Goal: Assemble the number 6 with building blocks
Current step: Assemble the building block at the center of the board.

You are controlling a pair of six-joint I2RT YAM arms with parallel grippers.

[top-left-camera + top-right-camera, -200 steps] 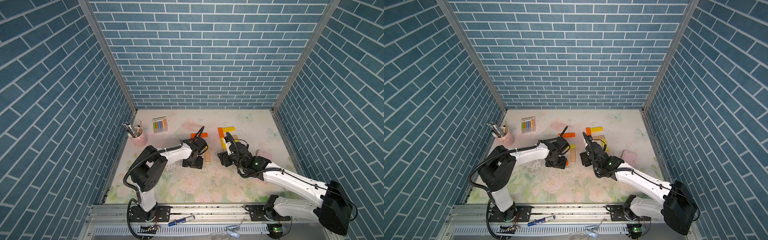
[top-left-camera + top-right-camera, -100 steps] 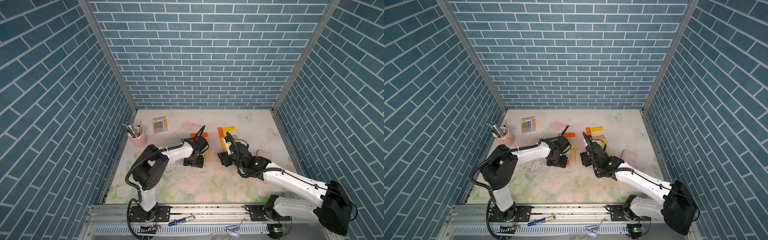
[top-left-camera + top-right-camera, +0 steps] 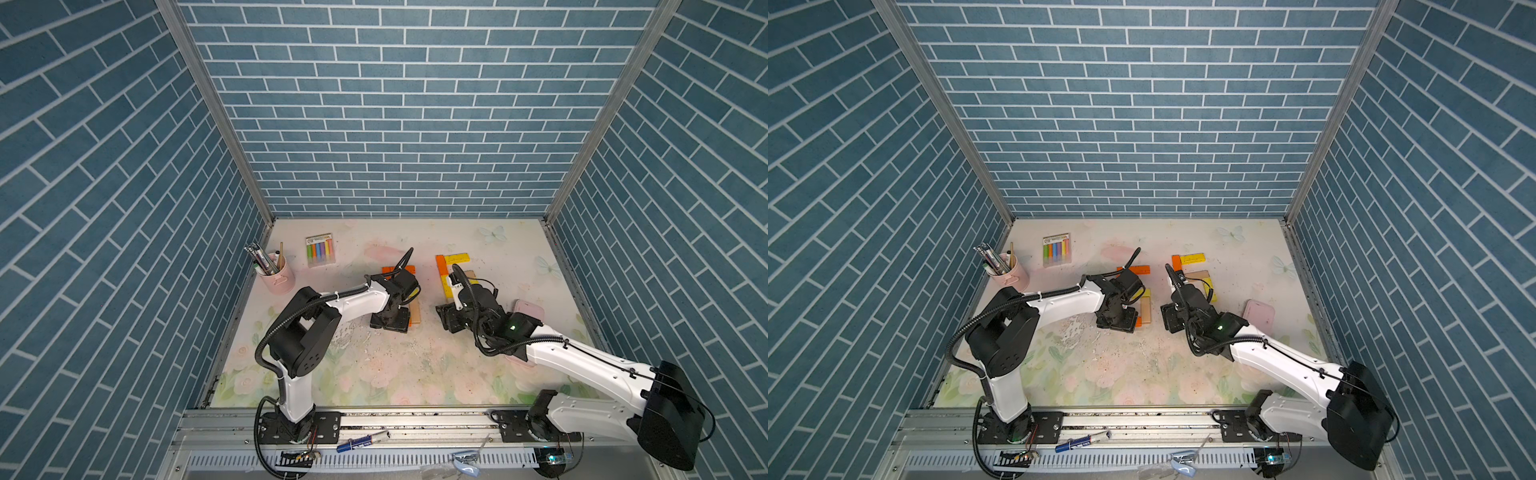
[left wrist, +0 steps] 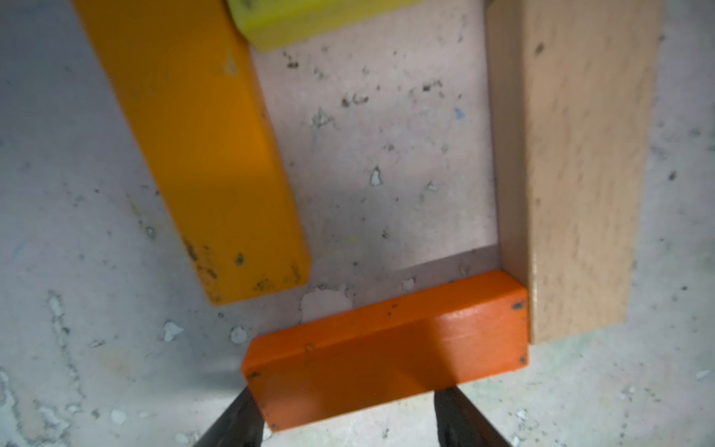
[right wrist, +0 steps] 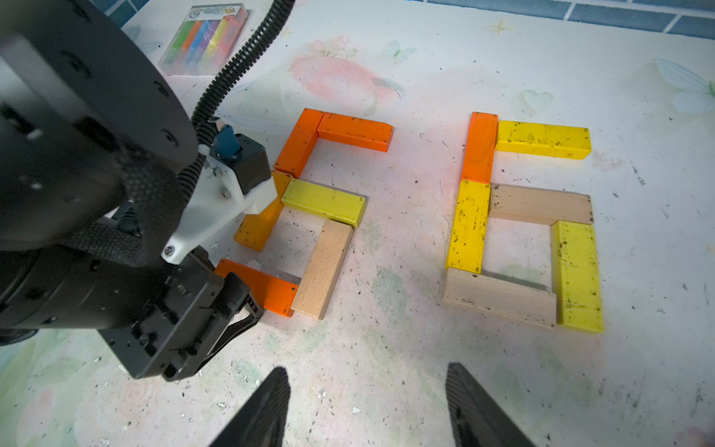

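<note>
1. In both top views nothing has shifted; left tool (image 3: pixel 401 324) sits low at the unfinished six (image 3: pixel 388 269).
2. Left wrist: jaws flank the orange bar (image 4: pixel 387 348); I cannot tell if they pinch. It touches the tan bar (image 4: pixel 572 174), not the amber bar (image 4: pixel 193 147).
3. Right wrist: right tool (image 5: pixel 367 371) spread, empty; finished six (image 5: pixel 539 205) alongside. One nudge left, I judge.

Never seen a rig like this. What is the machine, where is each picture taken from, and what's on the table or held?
Two white robot arms with two-fingered grippers stand at the table's near edge. Both top views look down on everything; each wrist view comes from a camera on one arm. On the table lie block figures: the finished six and the unfinished six, plus a chalk pack, a pen cup and a pink tray. The left gripper has its fingers apart against the orange block; it seems to nudge, not hold. The right gripper is open, empty.
</note>
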